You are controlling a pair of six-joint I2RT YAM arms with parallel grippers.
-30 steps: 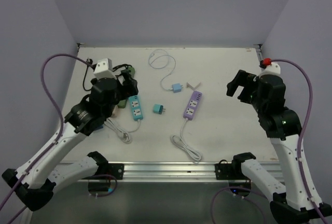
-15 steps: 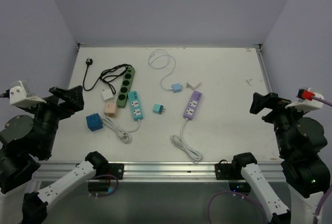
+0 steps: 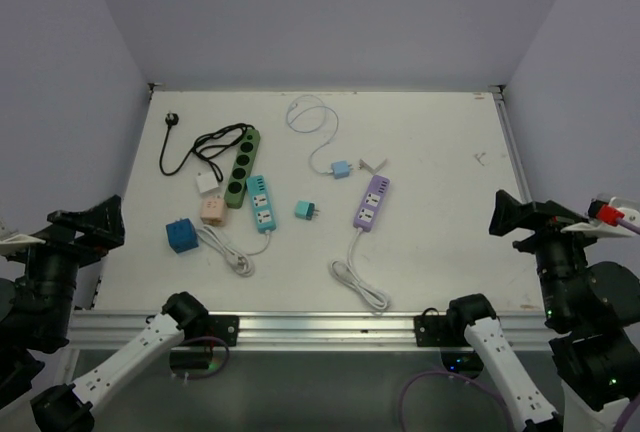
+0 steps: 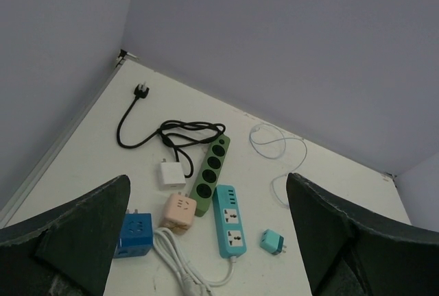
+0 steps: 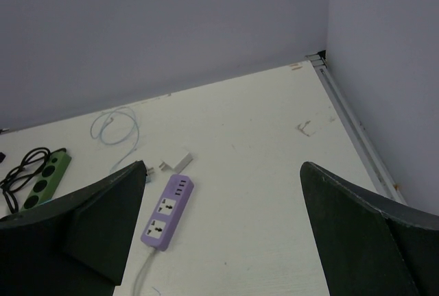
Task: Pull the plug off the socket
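Observation:
A green power strip point(image 3: 241, 166) with a black cord, a teal power strip point(image 3: 262, 204) and a purple power strip point(image 3: 371, 200) lie on the white table point(image 3: 440, 152). Their visible sockets are empty. A loose teal plug point(image 3: 307, 211) lies between the teal and purple strips. My left gripper point(image 3: 88, 222) is open and empty, high over the near left edge. My right gripper point(image 3: 525, 214) is open and empty at the near right. In the left wrist view my gripper point(image 4: 207, 181) frames the green strip point(image 4: 210, 166), the teal strip point(image 4: 230, 220) and the plug point(image 4: 272, 242). In the right wrist view my gripper point(image 5: 223, 166) frames the purple strip point(image 5: 167, 212).
A blue cube adapter point(image 3: 181, 235), a peach cube adapter point(image 3: 211, 209) and a white charger point(image 3: 206, 183) lie left of the teal strip. A light-blue plug point(image 3: 340, 169) on a thin white cable and a white plug point(image 3: 374, 164) lie above the purple strip. White cords run toward the front rail.
Both arms have pulled back from over the table to the near corners. The left gripper left the green strip area. The strips and plugs have not moved.

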